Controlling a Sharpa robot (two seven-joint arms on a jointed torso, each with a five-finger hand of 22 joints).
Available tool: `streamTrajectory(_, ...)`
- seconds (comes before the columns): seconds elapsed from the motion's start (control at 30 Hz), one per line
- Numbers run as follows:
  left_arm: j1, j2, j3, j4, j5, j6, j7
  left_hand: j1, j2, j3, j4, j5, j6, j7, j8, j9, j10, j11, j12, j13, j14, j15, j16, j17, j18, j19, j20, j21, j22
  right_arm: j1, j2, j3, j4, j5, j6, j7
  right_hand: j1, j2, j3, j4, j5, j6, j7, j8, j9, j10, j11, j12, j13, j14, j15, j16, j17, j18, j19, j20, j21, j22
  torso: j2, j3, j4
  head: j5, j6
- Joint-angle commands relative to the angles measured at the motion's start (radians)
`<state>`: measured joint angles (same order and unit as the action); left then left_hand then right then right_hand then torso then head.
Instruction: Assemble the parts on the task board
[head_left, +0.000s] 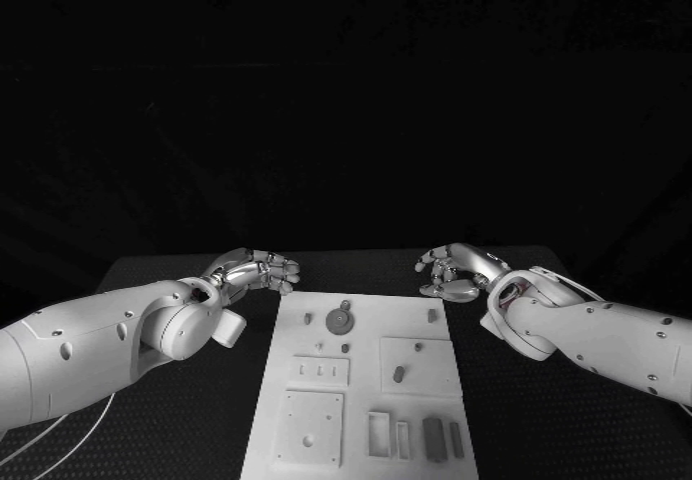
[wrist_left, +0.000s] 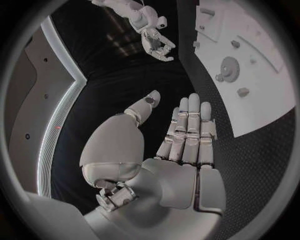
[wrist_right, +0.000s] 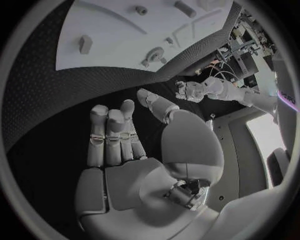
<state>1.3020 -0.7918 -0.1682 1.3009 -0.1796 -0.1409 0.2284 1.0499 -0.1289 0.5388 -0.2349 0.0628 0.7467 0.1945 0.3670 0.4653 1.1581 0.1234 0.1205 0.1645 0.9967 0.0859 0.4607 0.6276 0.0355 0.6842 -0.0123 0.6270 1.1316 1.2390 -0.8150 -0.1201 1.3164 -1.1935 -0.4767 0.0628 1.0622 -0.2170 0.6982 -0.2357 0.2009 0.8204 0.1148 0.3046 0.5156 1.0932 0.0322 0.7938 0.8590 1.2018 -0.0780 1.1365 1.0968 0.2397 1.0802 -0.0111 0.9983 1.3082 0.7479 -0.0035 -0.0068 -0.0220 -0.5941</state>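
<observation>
Task board (head_left: 418, 410) nearest, gear (head_left: 339, 321) on it, left hand (head_left: 260, 271) and right hand (head_left: 454, 272) empty, fingers apart

The task board (head_left: 364, 395), a white rectangular plate, is laid flat in the middle of the table, its long side running away from the robot. A round grey gear-like part (head_left: 339, 321) is seated near its far end, with a small peg (head_left: 433, 315) standing to its right. A dark oval part (head_left: 398, 375) is set in a raised square, and two dark upright blocks (head_left: 434, 438) are stood at the near right corner.
</observation>
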Motion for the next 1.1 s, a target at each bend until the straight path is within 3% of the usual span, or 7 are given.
streamTrajectory(0.03, -0.003, 0.002, 0.0, 0.001, -0.002, 0.017, 0.018, -0.004, 0.007, -0.003, 0.001, -0.003, 0.001, 0.005, -0.006, 0.002, 0.001, 0.003, 0.0, 0.0, -0.003, 0.001, -0.004, 0.002, 0.014, -0.007, 0.001, 0.005, -0.002, -0.013, -0.014, -0.001, 0.007, -0.013, 0.063, 0.004, -0.003, 0.004, -0.007, 0.0, -0.019, 0.041, 0.031, -0.006, -0.003, -0.006, 0.0, 0.007, -0.003, -0.007, 0.003, -0.004, -0.002, 0.022, -0.006, -0.001, -0.007, 0.007, -0.008, 0.007, -0.0125, -0.003, -0.003)
streamTrajectory(0.2, -0.009, 0.002, 0.0, 0.0, -0.002, 0.019, 0.019, -0.005, 0.006, -0.004, -0.001, -0.003, 0.0, 0.005, -0.008, 0.003, -0.009, 0.007, -0.007, -0.001, -0.003, 0.001, -0.006, 0.003, 0.014, -0.008, 0.001, 0.006, -0.004, -0.026, -0.02, -0.007, -0.025, -0.033, 0.08, 0.014, -0.006, -0.004, -0.01, 0.004, -0.051, 0.049, 0.03, -0.008, -0.005, -0.01, -0.001, 0.008, -0.007, -0.01, 0.002, -0.005, -0.003, 0.022, -0.009, 0.001, -0.011, 0.006, -0.013, 0.0133, -0.0218, -0.007, -0.008)
streamTrajectory(0.47, -0.014, 0.003, 0.0, 0.003, -0.002, 0.025, 0.015, -0.006, 0.006, -0.004, -0.001, -0.004, 0.0, 0.005, -0.009, 0.003, -0.011, 0.008, -0.009, -0.002, -0.003, 0.001, -0.006, 0.004, 0.014, -0.009, 0.001, 0.006, -0.005, -0.067, 0.012, -0.015, -0.125, -0.027, 0.058, 0.044, -0.011, -0.018, -0.03, 0.006, -0.059, 0.009, 0.033, -0.036, -0.019, -0.016, 0.002, 0.01, -0.011, -0.015, 0.005, -0.005, -0.005, 0.022, -0.014, 0.005, -0.014, 0.007, -0.014, 0.0184, -0.0271, -0.01, -0.008)
streamTrajectory(0.57, -0.016, 0.002, 0.0, 0.003, -0.003, 0.025, 0.014, -0.007, 0.006, -0.005, 0.0, -0.004, 0.001, 0.005, -0.01, 0.005, 0.028, -0.008, 0.012, 0.01, -0.001, 0.001, -0.007, 0.006, 0.014, -0.01, 0.001, 0.009, -0.007, -0.082, 0.023, -0.016, -0.15, -0.008, 0.047, 0.054, -0.014, -0.02, -0.04, 0.007, -0.071, -0.002, 0.031, -0.043, -0.023, -0.017, 0.001, 0.012, -0.012, -0.016, 0.004, -0.005, -0.005, 0.022, -0.014, 0.005, -0.014, 0.008, -0.012, 0.018, -0.0239, -0.014, -0.006)
streamTrajectory(0.8, -0.018, 0.003, 0.0, 0.002, -0.003, 0.028, 0.015, -0.007, 0.006, -0.006, -0.001, -0.004, 0.001, 0.004, -0.012, 0.007, 0.015, -0.003, 0.005, 0.008, -0.001, 0.001, -0.009, 0.008, 0.014, -0.01, 0.001, 0.011, -0.009, -0.102, 0.054, -0.016, -0.198, 0.009, 0.05, 0.063, -0.011, -0.022, -0.051, 0.01, -0.072, -0.033, 0.028, -0.06, -0.032, -0.019, -0.002, 0.014, -0.015, -0.019, 0.001, -0.004, -0.006, 0.022, -0.015, 0.005, -0.016, 0.009, -0.013, 0.0139, -0.0225, -0.012, -0.013)
streamTrajectory(1.1, -0.02, 0.004, 0.0, 0.002, -0.003, 0.031, 0.014, -0.008, 0.006, -0.006, -0.001, -0.004, 0.001, 0.004, -0.012, 0.007, 0.013, -0.002, 0.004, 0.008, -0.001, 0.001, -0.009, 0.008, 0.014, -0.011, 0.001, 0.011, -0.01, -0.125, 0.091, -0.016, -0.24, 0.019, 0.054, 0.069, -0.004, -0.013, -0.05, 0.011, -0.07, -0.03, 0.029, -0.057, -0.033, -0.021, -0.001, 0.015, -0.017, -0.02, 0.001, -0.003, -0.006, 0.022, -0.016, 0.005, -0.018, 0.009, -0.013, 0.0141, -0.0227, -0.002, -0.021)
